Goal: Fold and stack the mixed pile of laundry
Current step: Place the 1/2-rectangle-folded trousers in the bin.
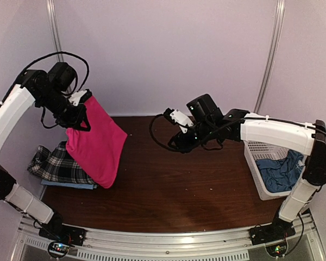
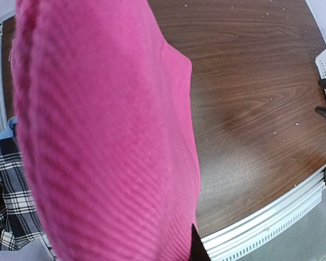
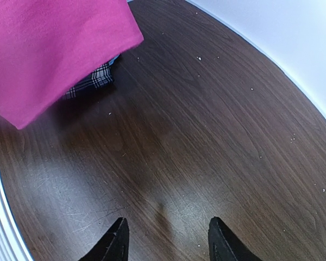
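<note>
Top view, left pincer (image 1: 80, 115): raised at the far left, clamping the top edge of the hot-pink trousers (image 1: 98, 144).
Top view, trousers: hanging straight down from that pincer, the lower end in the air above the pile at the left of the table (image 1: 179, 185).
Top view, pile: plaid shirt (image 1: 57, 163) lying on the light blue shirt (image 1: 70, 185), just left of and partly under the trousers.
Top view, right pincer (image 1: 174, 144): hovering over mid-table, well apart from the trousers.
Top view, basket (image 1: 254, 163): sitting at the right edge, holding the duller blue cloth (image 1: 280, 171).
Left wrist view, trousers (image 2: 98, 136): filling the left half; the grip itself is hidden by the cloth.
Left wrist view, plaid shirt (image 2: 5, 201): showing below, at the left edge.
Right wrist view, right pincer (image 3: 168, 242): fingers (image 3: 117, 242) standing apart, only bare table (image 3: 206, 136) showing between them.
Right wrist view, trousers (image 3: 49, 49): hanging at the upper left, well clear of the fingers, with the plaid shirt (image 3: 92, 81) peeking out beneath.
</note>
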